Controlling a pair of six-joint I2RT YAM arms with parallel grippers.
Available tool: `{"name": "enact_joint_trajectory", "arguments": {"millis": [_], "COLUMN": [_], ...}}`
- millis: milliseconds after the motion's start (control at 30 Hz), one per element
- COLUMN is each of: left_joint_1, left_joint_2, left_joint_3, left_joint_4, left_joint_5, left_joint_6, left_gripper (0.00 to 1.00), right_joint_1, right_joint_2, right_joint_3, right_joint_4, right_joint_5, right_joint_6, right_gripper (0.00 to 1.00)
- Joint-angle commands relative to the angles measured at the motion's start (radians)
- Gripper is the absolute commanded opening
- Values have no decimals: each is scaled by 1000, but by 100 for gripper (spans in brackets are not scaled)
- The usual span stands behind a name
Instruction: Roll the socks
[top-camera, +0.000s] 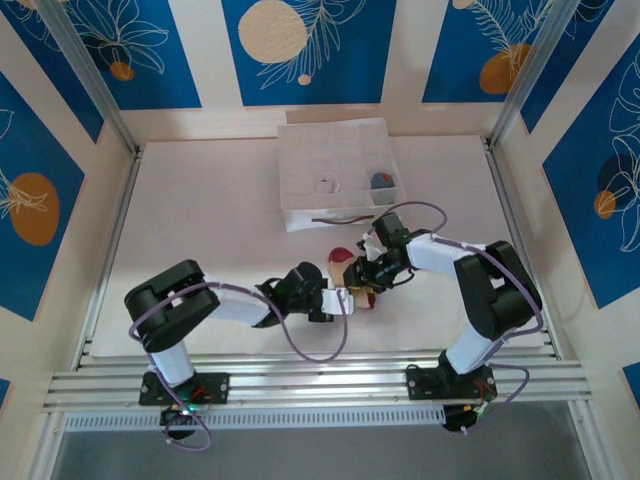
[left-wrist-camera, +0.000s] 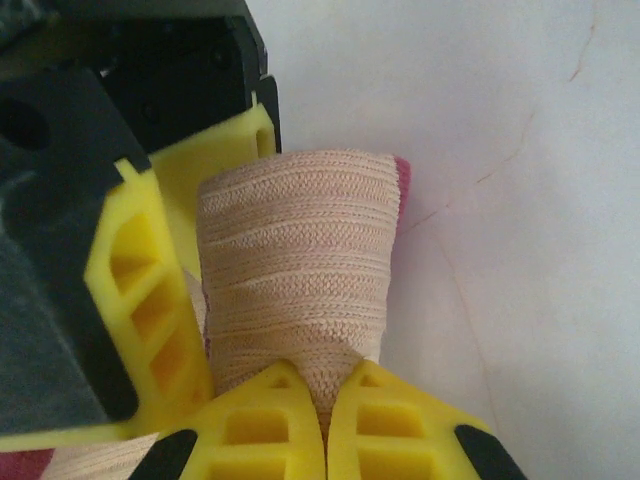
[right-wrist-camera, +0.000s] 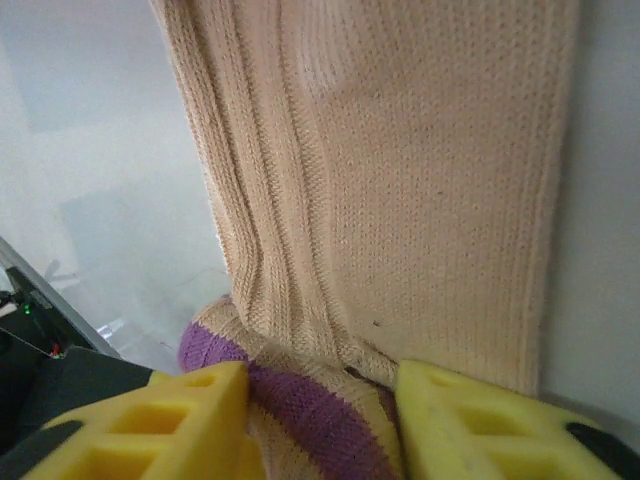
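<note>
The tan sock (top-camera: 344, 254) lies near the middle of the bench (top-camera: 200, 220), just on the near side of the white compartment box (top-camera: 300, 215), between the two arms' ends; the left gripper (left-wrist-camera: 325, 420) has its jaws closed, pinching a fold of the tan body, which bulges away from them with a maroon edge at its far right corner; the right gripper (right-wrist-camera: 320, 400) has its jaws parted either side of the purple-striped cuff, the sock's long axis running straight away from them; a white sock (top-camera: 327, 185) and a grey sock (top-camera: 382, 180) sit in separate compartments.
</note>
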Motion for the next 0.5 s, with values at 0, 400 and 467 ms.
{"name": "enact_joint_trajectory", "arguments": {"millis": [0, 400, 467], "left_joint_1": [42, 162, 181], "left_joint_2": [-7, 93, 115], "left_joint_3": [34, 220, 247], "left_joint_4": [-175, -472, -505], "left_joint_5": [193, 506, 516], "left_joint_6": [-92, -305, -345], "left_gripper": [0, 0, 0], "right_joint_1": [-29, 5, 8], "right_joint_2": [-82, -81, -51], "right_joint_3": [-41, -43, -56], "right_joint_4": [-66, 63, 92], "right_joint_5": [51, -73, -95], "right_joint_6": [-13, -57, -46], "right_gripper": [51, 52, 52]}}
